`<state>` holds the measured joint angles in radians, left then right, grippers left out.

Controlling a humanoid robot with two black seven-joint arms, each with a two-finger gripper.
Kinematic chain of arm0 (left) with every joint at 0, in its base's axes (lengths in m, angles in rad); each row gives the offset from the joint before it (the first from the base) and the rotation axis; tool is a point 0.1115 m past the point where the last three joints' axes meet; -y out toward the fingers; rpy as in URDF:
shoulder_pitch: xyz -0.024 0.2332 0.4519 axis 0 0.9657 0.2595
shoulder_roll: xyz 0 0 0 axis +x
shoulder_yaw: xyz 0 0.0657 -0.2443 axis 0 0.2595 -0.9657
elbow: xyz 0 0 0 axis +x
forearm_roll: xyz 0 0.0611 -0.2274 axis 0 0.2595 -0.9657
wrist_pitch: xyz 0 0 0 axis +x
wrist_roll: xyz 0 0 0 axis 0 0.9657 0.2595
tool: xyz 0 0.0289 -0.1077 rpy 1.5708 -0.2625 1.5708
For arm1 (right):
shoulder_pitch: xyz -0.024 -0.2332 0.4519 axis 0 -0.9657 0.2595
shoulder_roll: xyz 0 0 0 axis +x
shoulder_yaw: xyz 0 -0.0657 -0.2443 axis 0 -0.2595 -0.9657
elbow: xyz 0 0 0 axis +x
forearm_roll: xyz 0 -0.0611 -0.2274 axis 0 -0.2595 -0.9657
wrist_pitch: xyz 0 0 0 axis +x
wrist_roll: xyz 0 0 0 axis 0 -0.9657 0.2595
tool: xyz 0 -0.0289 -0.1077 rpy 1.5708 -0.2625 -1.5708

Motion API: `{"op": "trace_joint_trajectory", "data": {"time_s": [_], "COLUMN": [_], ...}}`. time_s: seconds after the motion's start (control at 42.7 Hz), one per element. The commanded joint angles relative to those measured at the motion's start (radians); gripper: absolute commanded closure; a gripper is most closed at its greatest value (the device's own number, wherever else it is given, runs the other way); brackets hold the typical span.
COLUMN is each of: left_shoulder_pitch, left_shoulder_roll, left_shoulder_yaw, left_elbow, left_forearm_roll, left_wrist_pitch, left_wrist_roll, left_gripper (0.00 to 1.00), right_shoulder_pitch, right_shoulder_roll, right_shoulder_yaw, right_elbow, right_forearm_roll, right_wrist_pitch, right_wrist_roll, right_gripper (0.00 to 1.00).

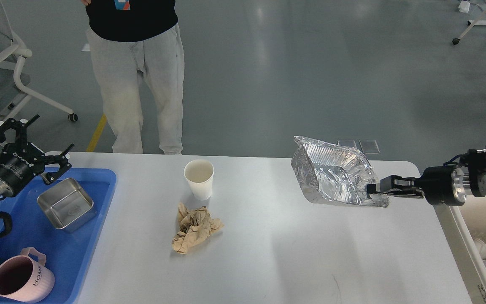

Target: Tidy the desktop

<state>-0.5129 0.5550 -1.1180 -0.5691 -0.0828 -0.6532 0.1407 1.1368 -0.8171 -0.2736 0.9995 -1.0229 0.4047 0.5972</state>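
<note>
Now the right gripper is clamped on the rim of the crinkled silver foil tray, light and easily crushed, tilted above the matte white-grey desktop, while the left gripper hangs with fingers apart.

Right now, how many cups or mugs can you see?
2: paper cup mid-desktop, pink mug in blue tray. A teal thing at the left edge may be another.

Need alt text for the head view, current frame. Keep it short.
The right gripper holds a crumpled foil tray by its rim, tilted on edge above the right side of the desktop. A white paper cup and crumpled brown paper sit mid-table. The left gripper hangs open over a blue tray holding a steel tin and pink mug.
</note>
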Motion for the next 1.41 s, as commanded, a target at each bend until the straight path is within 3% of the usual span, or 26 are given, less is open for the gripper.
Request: {"op": "trace_joint_trajectory", "data": {"time_s": [0.0,0.75,1.218,1.383], "left_shoulder_pitch": [-0.001,0.001,0.001,0.001], "left_shoulder_roll": [-0.001,-0.007,-0.007,-0.012], "left_shoulder_yaw": [0.001,0.006,0.009,0.007], "left_elbow": [0.000,0.001,0.003,0.003], "left_forearm_roll": [0.000,0.002,0.002,0.002], "left_wrist_pitch": [0.003,0.009,0.010,0.010], "left_wrist_roll": [-0.001,-0.001,-0.001,-0.001], "left_gripper": [0.02,0.02,0.02,0.02], "right_shoulder_pitch": [0.038,0.061,0.029,0.008], "right_shoulder_roll": [-0.034,-0.063,-0.097,-0.096], "right_shoulder_yaw": [0.007,0.034,0.094,0.096], "right_elbow": [0.050,0.054,-0.039,0.002], "right_forearm_roll": [0.053,0.141,0.288,0.322], "right_wrist_pitch": [0.002,0.054,0.049,0.043], "right_wrist_roll": [-0.020,-0.025,-0.005,-0.030], "right_gripper": [1.00,1.00,1.00,1.00]}}
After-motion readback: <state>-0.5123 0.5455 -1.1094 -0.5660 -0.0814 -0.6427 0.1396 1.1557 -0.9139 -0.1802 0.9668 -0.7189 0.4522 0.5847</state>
